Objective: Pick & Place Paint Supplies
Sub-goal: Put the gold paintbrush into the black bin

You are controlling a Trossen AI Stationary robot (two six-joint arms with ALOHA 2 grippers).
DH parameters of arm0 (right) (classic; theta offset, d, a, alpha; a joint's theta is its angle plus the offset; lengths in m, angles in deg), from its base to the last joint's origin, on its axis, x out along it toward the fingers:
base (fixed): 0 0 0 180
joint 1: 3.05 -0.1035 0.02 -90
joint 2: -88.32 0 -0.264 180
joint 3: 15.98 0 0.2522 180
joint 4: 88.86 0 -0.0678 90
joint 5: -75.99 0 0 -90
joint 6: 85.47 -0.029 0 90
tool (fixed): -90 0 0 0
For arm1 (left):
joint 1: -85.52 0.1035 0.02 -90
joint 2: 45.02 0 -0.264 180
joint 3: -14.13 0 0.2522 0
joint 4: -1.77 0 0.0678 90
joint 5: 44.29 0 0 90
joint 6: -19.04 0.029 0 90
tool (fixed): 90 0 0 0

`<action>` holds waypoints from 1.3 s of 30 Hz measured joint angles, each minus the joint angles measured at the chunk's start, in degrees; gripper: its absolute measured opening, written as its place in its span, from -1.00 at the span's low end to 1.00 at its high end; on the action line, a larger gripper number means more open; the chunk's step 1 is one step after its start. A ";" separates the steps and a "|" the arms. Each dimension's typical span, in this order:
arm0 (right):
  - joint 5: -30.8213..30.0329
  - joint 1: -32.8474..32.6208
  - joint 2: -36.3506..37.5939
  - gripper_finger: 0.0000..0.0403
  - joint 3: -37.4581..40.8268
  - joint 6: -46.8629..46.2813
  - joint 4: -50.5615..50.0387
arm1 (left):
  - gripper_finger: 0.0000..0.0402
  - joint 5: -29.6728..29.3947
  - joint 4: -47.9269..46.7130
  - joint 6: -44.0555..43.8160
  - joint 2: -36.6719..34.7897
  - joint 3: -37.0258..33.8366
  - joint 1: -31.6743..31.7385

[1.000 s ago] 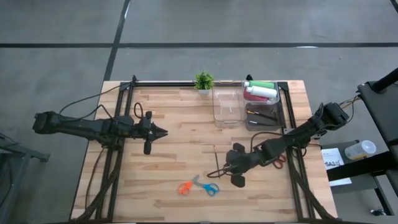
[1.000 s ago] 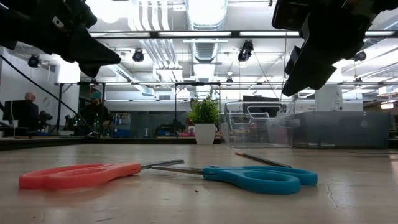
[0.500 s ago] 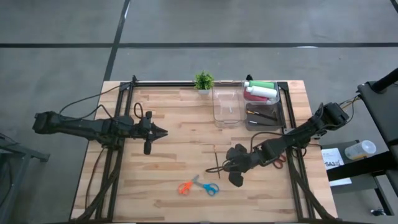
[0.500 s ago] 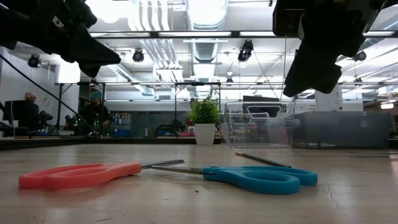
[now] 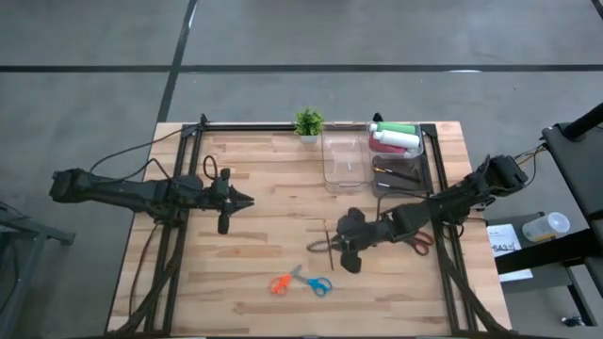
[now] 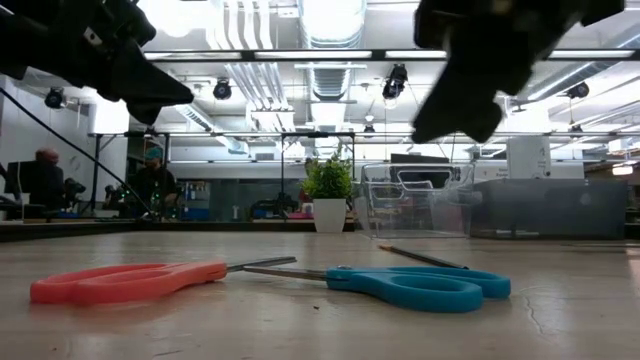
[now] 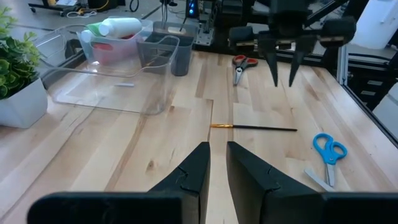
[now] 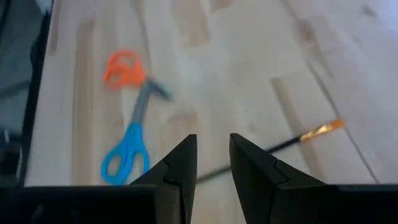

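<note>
A thin dark brush (image 5: 329, 247) with an orange ferrule lies flat on the wood near the table's middle; it also shows in the left wrist view (image 7: 252, 127) and the right wrist view (image 8: 292, 142). My right gripper (image 5: 315, 248) hovers just above it, slanting down, its fingers a narrow gap apart with nothing between them (image 7: 284, 70). Green, pink-red and white bottles (image 5: 394, 137) lie in a bin at the far right. My left gripper (image 5: 247, 201) waits above the table's left half, also narrowly open and holding nothing (image 7: 217, 155).
Orange and blue scissors (image 5: 301, 282) lie near the front edge. A clear container (image 5: 344, 162) and a dark bin with brushes (image 5: 400, 175) stand at the far right, beside a small potted plant (image 5: 308, 122). Red-handled scissors (image 5: 424, 245) lie under the right arm.
My right gripper has swung toward the table's left edge and slightly toward the far edge, coming over the brush while staying above the table. The brush and scissors have lain still.
</note>
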 joint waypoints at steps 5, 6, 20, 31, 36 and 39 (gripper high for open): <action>-0.89 5.27 0.00 -0.54 0.00 -13.05 0.30 | -0.69 0.01 -0.32 0.00 0.00 -0.01 0.00; -1.00 6.27 0.00 -0.54 0.00 -15.71 0.16 | -0.69 0.00 -0.35 0.00 0.00 -0.01 0.00; -1.43 9.51 -6.73 -0.54 -7.42 -25.02 -7.57 | -0.69 0.00 -1.89 -0.02 0.00 -0.02 0.00; -4.33 9.47 -24.84 -0.54 -32.46 -29.54 -42.61 | -0.69 0.02 -2.34 -0.02 0.11 -0.02 0.00; -6.85 9.50 -30.86 -0.54 -40.54 -29.61 -50.43 | -0.69 0.00 -2.70 -0.02 0.11 -0.02 0.00; -7.25 9.58 -33.31 -0.54 -43.26 -31.33 -52.49 | -0.69 0.00 -2.72 -0.02 0.11 -0.02 0.00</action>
